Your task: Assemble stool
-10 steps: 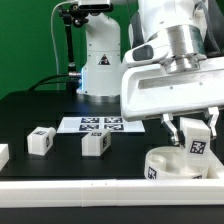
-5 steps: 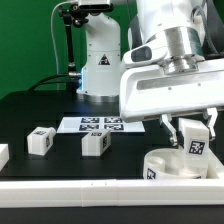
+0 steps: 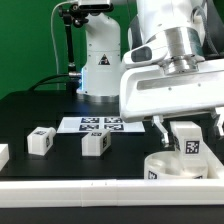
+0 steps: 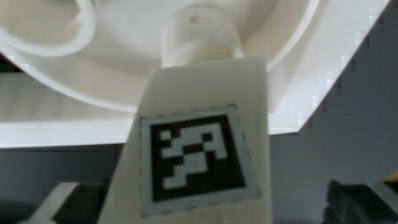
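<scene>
ok so going L to R in the exterior view: a white part (image 3: 3,153) is cut off by the frame edge. Prob another stool piece, but can't tell which. Then the left leg (image 3: 40,140) and mid leg (image 3: 95,143) lie loose on the black bench (image 3: 30,112), well apart from each other, w/ the marker board (image 3: 100,125) flat just behind the mid one. Over on the right is the seat (image 3: 165,166), near the front rail (image 3: 80,188). The upright leg (image 3: 189,145) stands in it, tag facing the cam. The gripper (image 3: 190,131) hangs right over that leg w/ fingers (image 4: 365,200) spread wide. The wrist view shows a gap on both sides, so it's pinching nothing. Whether that leg is fully home in its socket, can't tell from here. Handling-wise, imo: these look like hard molded plastic, so stiff, light and not fragile, but smooth = a bit slippery under the pads. The legs are chunky w/ flat parallel faces, so I'd pinch across two opposite flats around mid-height, squarely so it doesn't twist out. The seat looks too wide to span, so prob best left where it sits. Being light, it could skid if shoved sideways.
</scene>
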Controlling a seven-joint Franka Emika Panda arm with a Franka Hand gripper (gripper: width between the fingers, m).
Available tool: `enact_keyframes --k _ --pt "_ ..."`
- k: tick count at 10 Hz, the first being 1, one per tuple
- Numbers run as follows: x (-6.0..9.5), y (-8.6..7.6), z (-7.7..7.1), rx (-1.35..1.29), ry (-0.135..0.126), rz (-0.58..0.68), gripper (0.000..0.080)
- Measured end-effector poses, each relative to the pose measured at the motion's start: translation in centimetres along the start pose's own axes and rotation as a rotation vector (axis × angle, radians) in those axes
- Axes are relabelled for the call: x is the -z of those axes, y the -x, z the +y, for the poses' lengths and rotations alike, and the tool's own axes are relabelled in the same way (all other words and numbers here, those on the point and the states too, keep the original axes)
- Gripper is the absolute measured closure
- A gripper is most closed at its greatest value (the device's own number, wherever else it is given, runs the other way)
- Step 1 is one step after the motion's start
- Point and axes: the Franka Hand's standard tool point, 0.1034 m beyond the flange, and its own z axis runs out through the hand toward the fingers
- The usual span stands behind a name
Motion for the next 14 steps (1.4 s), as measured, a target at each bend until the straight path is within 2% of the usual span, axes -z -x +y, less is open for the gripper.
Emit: enact_keyframes --k 1,2,4,8,9,14 --pt "0.0 0.0 0.0 0.001 0.000 0.000 0.0196" --pt "0.0 -0.1 0.2 0.009 0.002 0.000 0.0157" --pt "0.3 -0.6 0.8 0.022 0.007 -0.004 0.0152" --pt "2.4 -3.1 1.4 0.032 0.011 -0.018 0.0150" --pt "2.6 -3.3 1.4 0.035 0.011 -0.017 0.0150" --pt "2.2 -2.5 1.2 0.036 0.005 -0.075 0.0150"
